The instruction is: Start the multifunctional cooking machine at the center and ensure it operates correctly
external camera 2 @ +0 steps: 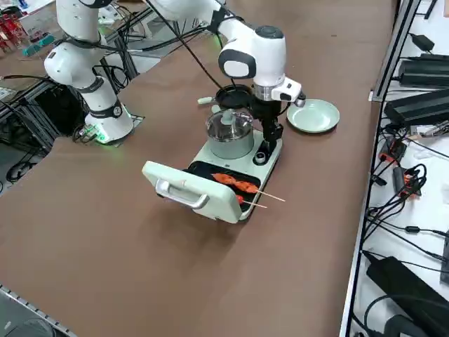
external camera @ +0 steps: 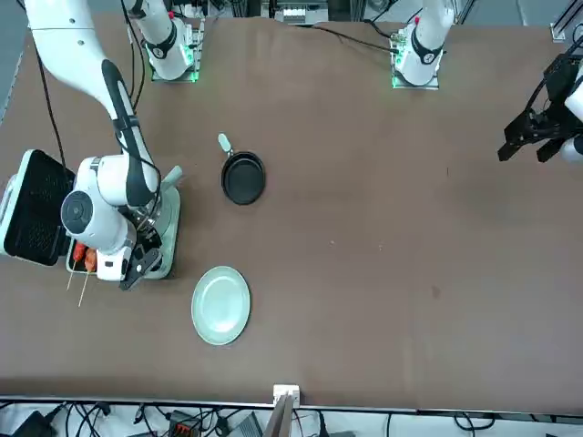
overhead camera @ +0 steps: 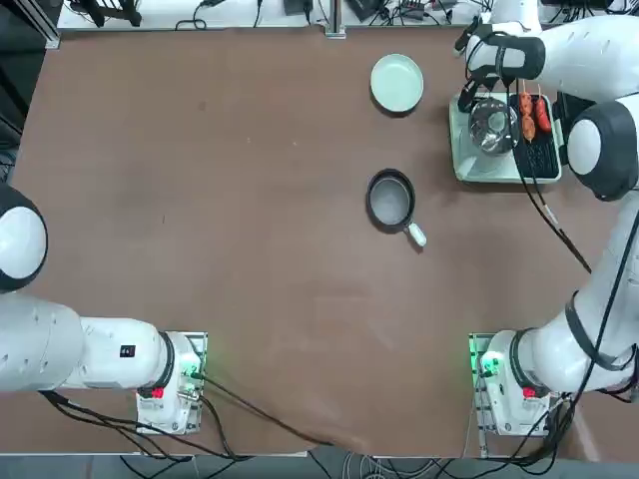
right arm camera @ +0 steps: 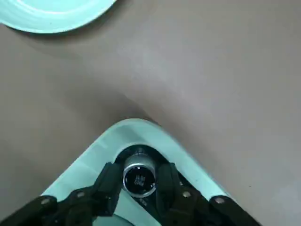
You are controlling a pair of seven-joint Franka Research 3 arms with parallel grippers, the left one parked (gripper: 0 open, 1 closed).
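The small steel knob [right arm camera: 139,179] carries tiny markings on its cap, too small to read; small white markings also show on the black panel beside it. The right gripper [right arm camera: 136,184] is clamped on this knob, one black finger [right arm camera: 109,181] pressed against each side of it, at a corner of the multifunctional cooking machine [external camera 2: 238,165]. The machine stands at the table's far right from the robot, not at its centre. The right arm reaches out from its base, bends over the appliance and points its hand straight down onto that corner, just beside the shiny steel pot [external camera 2: 229,133]. On the black grill plate [external camera 2: 228,184] next to the pot lie orange-red skewers [external camera 2: 236,184], and the hinged lid [external camera 2: 191,192] hangs open beyond it. Past the machine, a pale green plate [overhead camera: 396,82] sits near, and a small dark frying pan [overhead camera: 390,200] rests further toward the table's middle.
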